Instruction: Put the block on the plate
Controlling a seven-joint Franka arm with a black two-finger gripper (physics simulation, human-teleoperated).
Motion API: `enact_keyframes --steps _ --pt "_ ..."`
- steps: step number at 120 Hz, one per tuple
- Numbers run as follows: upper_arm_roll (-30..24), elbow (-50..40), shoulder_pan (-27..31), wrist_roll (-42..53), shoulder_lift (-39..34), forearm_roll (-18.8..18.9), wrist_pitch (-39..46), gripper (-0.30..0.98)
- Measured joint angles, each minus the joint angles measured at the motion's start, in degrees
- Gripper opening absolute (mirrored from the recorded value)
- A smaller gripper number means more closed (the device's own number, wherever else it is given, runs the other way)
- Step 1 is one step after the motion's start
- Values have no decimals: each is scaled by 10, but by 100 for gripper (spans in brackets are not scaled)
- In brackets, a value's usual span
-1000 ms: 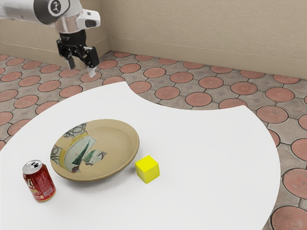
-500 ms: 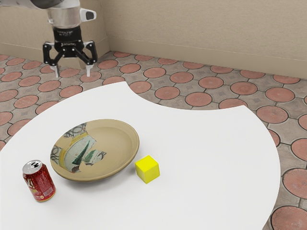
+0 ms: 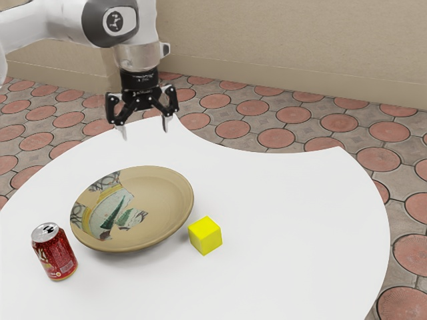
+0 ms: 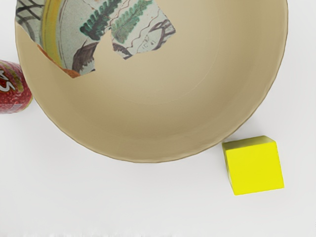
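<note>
Swung toward the exterior view's right since the earlier frames, my gripper (image 3: 145, 131) also sits lower in that view than it did half a second ago. Plate, can and block lie as they did.

Largest around my gripper are the plain beige wall (image 3: 267, 40) and the floor (image 3: 277, 138) of round terracotta tiles set in grey paving. Below the gripper's level spreads the white table (image 3: 287, 200), its edge cut by a concave curve. From the exterior view's upper left, my white arm (image 3: 40, 23) reaches in and carries the gripper downward.

Lower than the gripper, and well apart from its fingertips, rests the tan ceramic plate (image 3: 160, 200). A painted patch with green leaves and a yellow band covers its side toward the exterior view's left; otherwise its inside is bare. I have the gripper open, its two fingers spread wide with nothing between them.

Also below gripper height, the red soda can (image 3: 55, 257) stands upright just beside the plate, toward the exterior view's left. Smallest is the yellow block (image 3: 205, 235), on the table below the gripper and apart from it. It sits just beside the plate's rim, toward the exterior view's right.
</note>
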Motion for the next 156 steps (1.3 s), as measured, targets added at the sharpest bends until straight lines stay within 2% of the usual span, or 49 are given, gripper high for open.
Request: enact_keyframes --steps 28,67,96,156 --pt "3 -98 -3 -86 -3 -25 101 69" --pt "4 -209 -50 -167 -18 -27 226 69" --pt "18 -251 -91 -206 -18 -29 278 69" --pt "19 -251 -91 -251 33 -26 328 69"
